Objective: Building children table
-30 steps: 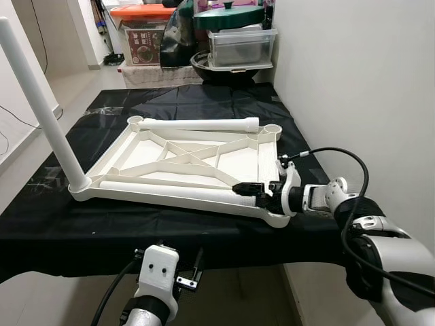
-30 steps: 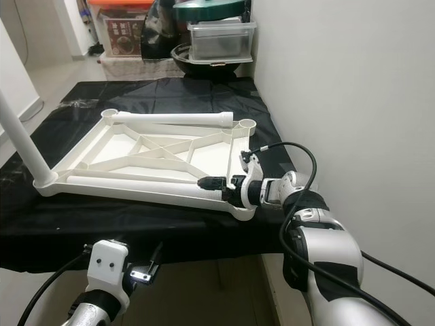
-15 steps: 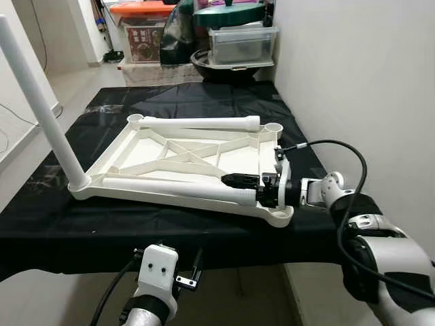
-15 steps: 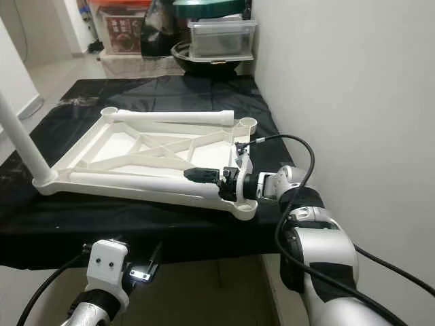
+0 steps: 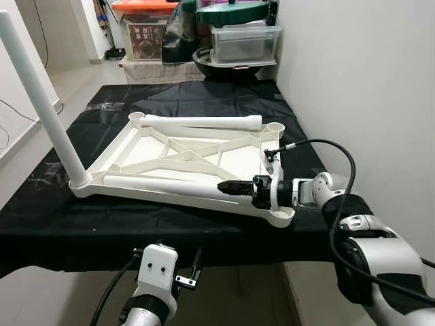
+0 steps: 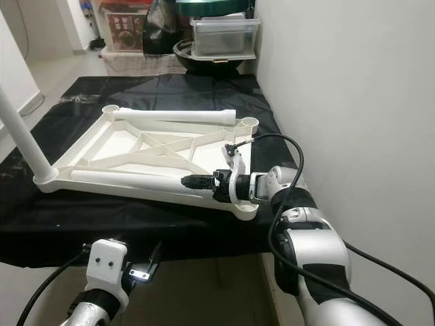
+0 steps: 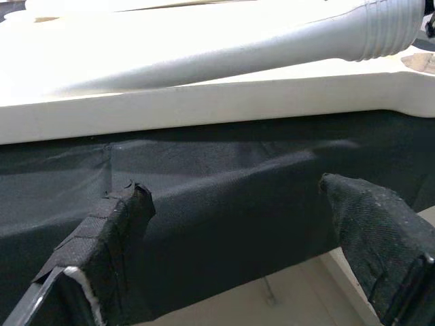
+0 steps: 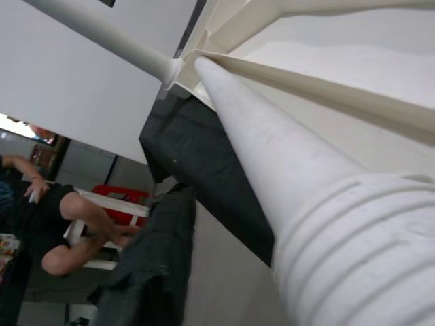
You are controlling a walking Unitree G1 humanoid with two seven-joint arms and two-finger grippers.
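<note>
My right gripper (image 5: 231, 185) is open at the loose table leg (image 5: 170, 185), lying along the upturned tabletop frame (image 5: 187, 159) near the table's (image 5: 102, 224) front edge. My left gripper (image 7: 238, 224) hangs open below that edge.

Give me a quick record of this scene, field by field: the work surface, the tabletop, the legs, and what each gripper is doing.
surface: black cloth over a low platform
tabletop: white tabletop lying underside up on the cloth
fitted leg: one leg standing in the near left corner socket
loose legs: near leg along the near edge; far leg along the far edge
right gripper: at the near leg's ridged end
left gripper: open, low beside the platform's near edge
</note>
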